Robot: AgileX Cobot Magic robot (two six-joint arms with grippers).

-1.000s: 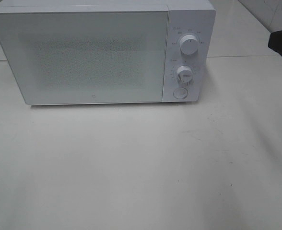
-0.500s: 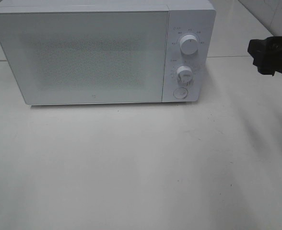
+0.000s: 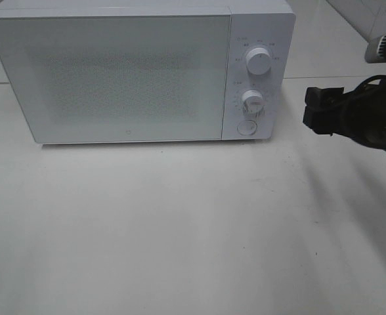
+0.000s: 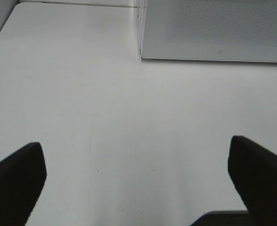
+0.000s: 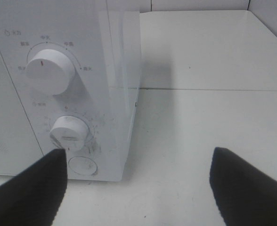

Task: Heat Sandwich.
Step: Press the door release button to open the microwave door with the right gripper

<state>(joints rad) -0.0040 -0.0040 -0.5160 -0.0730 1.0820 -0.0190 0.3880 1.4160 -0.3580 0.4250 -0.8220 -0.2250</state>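
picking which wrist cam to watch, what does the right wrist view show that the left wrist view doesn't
Only the right wrist view: the microwave's control panel, with the upper knob, the lower knob and the round button below it, beyond the open right gripper. Only the left wrist view: the door's lower corner on the side away from the knobs, and the open left gripper over a wide stretch of table. Both: the white microwave, the white table, and no sandwich in sight.
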